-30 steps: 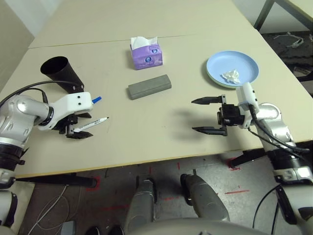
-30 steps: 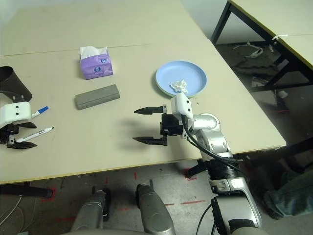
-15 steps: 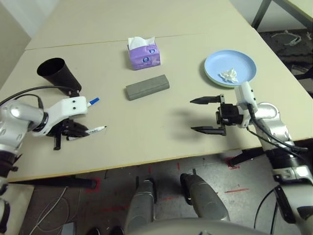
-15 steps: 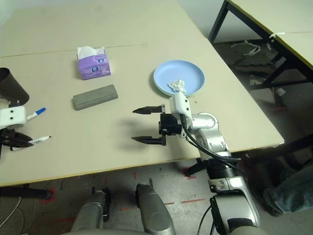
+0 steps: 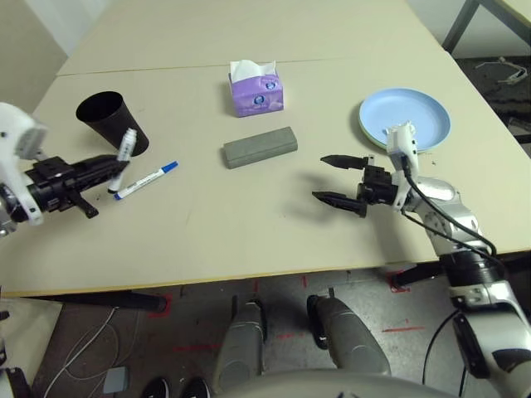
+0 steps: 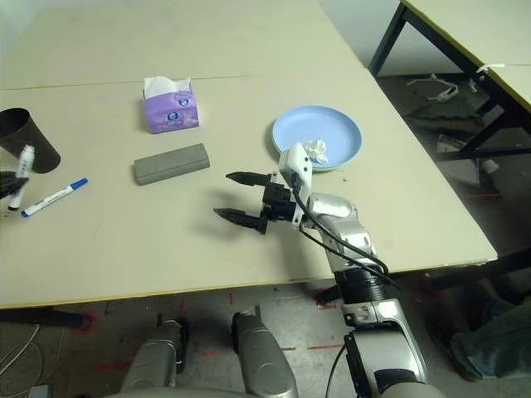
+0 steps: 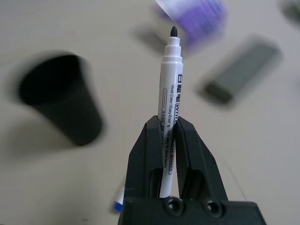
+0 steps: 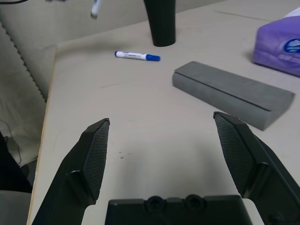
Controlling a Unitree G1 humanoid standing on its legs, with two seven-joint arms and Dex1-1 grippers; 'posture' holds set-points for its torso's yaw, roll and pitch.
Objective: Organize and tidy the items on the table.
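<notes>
Black-capped marker point(image 7: 168, 112) clamped upright in left jaws point(image 7: 168, 140), lifted beside the cup point(image 5: 110, 122). Blue marker point(image 5: 146, 180) flat on desk point(image 5: 249, 240). Right jaws point(image 6: 241, 197) wide apart, empty. Thin grip near marker's tail: might pivot, miss the cup's mouth.

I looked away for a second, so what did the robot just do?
The left pincer closed on the black-capped marker and lifted it off the table beside the black cup. The blue-capped marker, glasses case and open right pincer stayed roughly put.
</notes>
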